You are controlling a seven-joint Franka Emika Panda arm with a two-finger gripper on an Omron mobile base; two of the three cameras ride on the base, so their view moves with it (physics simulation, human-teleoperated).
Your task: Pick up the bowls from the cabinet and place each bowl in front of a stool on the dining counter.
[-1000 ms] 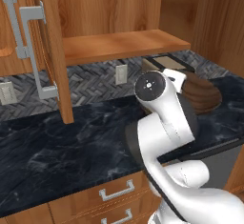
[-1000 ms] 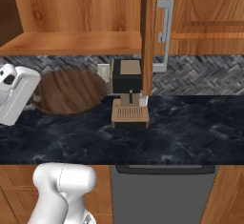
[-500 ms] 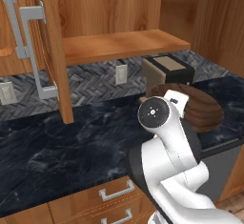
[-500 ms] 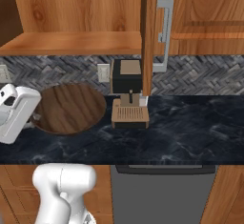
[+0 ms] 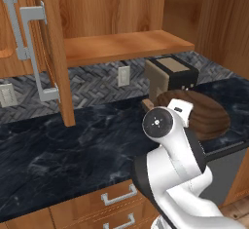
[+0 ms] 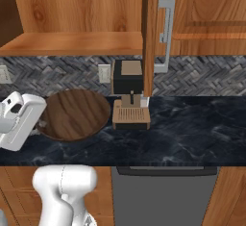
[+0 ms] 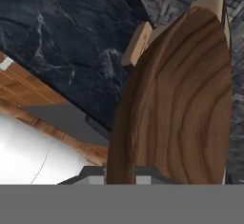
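My gripper (image 7: 120, 173) is shut on the rim of the dark brown wood-grained bowl (image 5: 205, 114) (image 6: 75, 115) (image 7: 177, 99). It holds the bowl tilted on edge above the black marble worktop (image 5: 73, 145), just left of the coffee machine in the right base view. My white wrist (image 6: 20, 120) covers the fingers in both base views. The cabinet stands open above, with its door (image 5: 52, 47) (image 6: 150, 32) swung out and its wooden shelf (image 5: 121, 45) (image 6: 72, 42) bare. The stool and the dining counter are out of view.
A black and tan coffee machine (image 6: 129, 95) (image 5: 170, 74) stands against the herringbone backsplash (image 6: 202, 76), right beside the bowl. Wall outlets (image 5: 123, 76) sit on that backsplash. Drawers (image 5: 119, 194) and a grey appliance front (image 6: 163, 196) lie below the worktop edge.
The arm has come down and back from the shelf with the bowl in its grip; the bowl now hangs lower and nearer the worktop's front edge.
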